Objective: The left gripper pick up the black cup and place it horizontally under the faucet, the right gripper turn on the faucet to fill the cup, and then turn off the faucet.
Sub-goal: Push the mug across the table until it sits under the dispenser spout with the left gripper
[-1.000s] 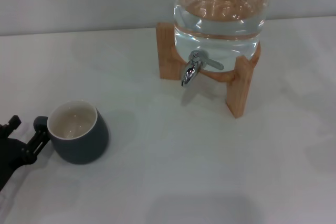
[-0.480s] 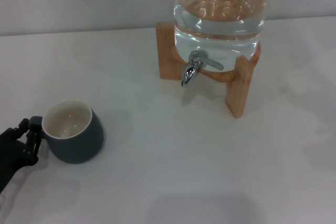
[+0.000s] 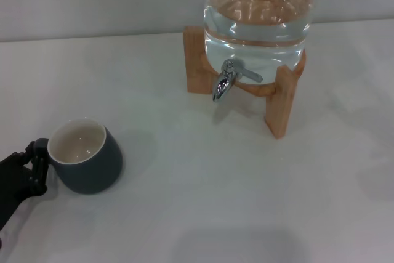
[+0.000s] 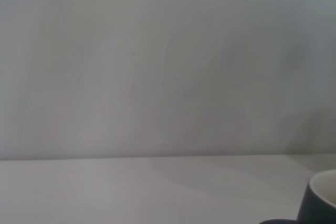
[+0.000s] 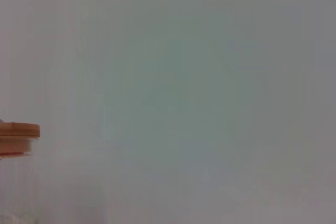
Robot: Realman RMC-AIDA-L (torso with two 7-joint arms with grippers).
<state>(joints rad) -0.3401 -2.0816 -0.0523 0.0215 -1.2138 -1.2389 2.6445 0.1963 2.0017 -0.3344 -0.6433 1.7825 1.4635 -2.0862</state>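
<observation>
Black cup (image 3: 85, 157) front-left of faucet (image 3: 225, 81), well apart.

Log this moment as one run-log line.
phase: grasping | left gripper: shut on handle of black cup, cup upright on table | faucet: untouched, no water running | right gripper: not in view

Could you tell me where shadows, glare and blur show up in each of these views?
Head view: soft shadow right of the black cup, glints on the faucet and the glass jar, left pincer at the cup's handle. Left wrist view: hazy blank wall, cup at the corner. Right wrist view: blurred, only a wooden lid shows.
</observation>
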